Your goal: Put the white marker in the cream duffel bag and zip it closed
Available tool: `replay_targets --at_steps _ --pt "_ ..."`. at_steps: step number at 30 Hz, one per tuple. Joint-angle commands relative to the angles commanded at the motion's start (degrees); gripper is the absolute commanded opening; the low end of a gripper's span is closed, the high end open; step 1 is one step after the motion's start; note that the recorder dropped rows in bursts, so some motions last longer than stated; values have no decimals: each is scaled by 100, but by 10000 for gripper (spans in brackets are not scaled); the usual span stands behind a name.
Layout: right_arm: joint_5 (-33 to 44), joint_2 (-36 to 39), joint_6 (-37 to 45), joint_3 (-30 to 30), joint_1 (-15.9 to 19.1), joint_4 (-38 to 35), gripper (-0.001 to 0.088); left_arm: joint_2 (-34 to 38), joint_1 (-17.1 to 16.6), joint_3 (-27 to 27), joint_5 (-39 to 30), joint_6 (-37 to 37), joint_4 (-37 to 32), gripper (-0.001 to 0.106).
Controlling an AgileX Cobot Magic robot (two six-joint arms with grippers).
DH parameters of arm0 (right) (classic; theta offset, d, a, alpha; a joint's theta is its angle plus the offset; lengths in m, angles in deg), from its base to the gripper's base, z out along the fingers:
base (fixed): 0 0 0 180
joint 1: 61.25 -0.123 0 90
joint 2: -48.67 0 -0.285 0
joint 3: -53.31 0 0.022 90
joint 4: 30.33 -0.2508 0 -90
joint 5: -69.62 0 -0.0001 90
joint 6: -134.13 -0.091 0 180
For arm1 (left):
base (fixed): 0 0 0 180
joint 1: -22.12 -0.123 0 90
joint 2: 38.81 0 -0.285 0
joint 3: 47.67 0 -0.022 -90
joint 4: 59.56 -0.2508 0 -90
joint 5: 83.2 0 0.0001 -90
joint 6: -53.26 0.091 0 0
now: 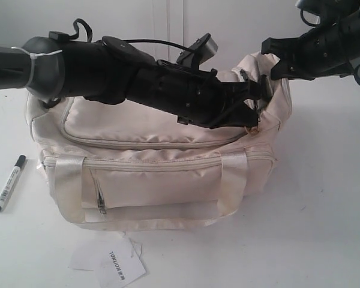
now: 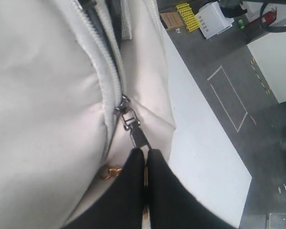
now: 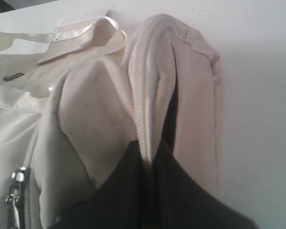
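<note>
The white marker (image 1: 9, 183) lies on the table (image 1: 324, 210) just off the cream duffel bag (image 1: 150, 174), at the end away from both arms, so nothing has gone in yet. At the bag's other end the left gripper (image 2: 146, 155) is pressed together on the zip pull (image 2: 133, 129) of the top flap, with a dark gap showing along the zip beyond the slider. The right gripper (image 3: 150, 155) pinches a fold of the bag's end there. Picking up the marker, dropping it in and zipping shut all seem left to do. A paper tag (image 1: 117, 267) lies before the bag.
</note>
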Motion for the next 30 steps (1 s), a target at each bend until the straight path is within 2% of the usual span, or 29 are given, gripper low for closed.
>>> replay_targets --at_steps 15,30 --pt "-12 0 0 0 22 0 0 -329 0 0 52 -120 -496 0" --pt "-23 0 0 0 22 77 0 -432 0 0 9 -176 -627 0"
